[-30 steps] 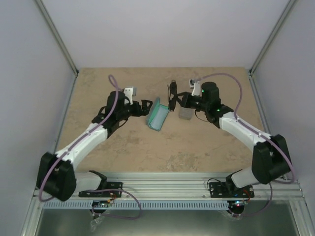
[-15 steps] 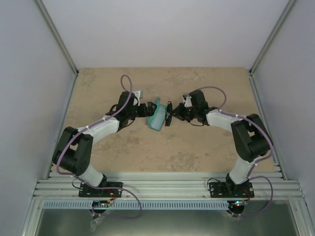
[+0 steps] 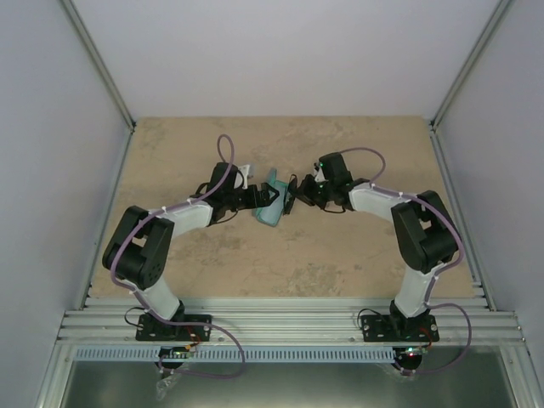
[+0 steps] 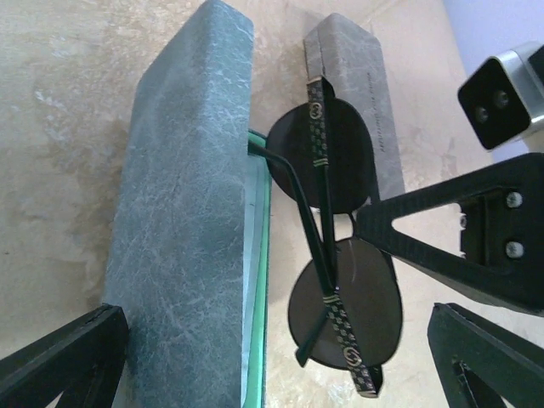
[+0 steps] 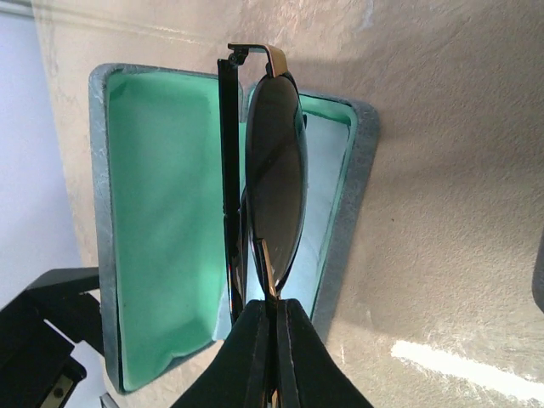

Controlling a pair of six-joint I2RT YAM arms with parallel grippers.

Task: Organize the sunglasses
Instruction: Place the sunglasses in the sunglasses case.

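Observation:
The sunglasses [image 5: 274,183] have black oval lenses and thin dark arms, folded. My right gripper [image 5: 274,327] is shut on them at the bridge and holds them edge-on just in front of the open blue-grey case [image 5: 161,229]. The case has a green lining, and a light blue cloth [image 5: 330,191] lies in one half. In the left wrist view the sunglasses [image 4: 336,255] hang beside the case's raised lid [image 4: 183,212]. My left gripper [image 4: 276,370] is open, its fingers [image 4: 59,361] wide either side of the case's end. In the top view both grippers meet at the case [image 3: 272,209].
A closed grey case [image 4: 361,102] lies on the table just beyond the sunglasses. The beige tabletop [image 3: 357,153] is walled by pale panels at the left, right and back. The arms' bases sit on a metal rail [image 3: 289,319] at the near edge.
Both arms have folded in towards the middle. The right gripper has brought the sunglasses down and left to the open case, and the open left gripper has closed in on the case's other side.

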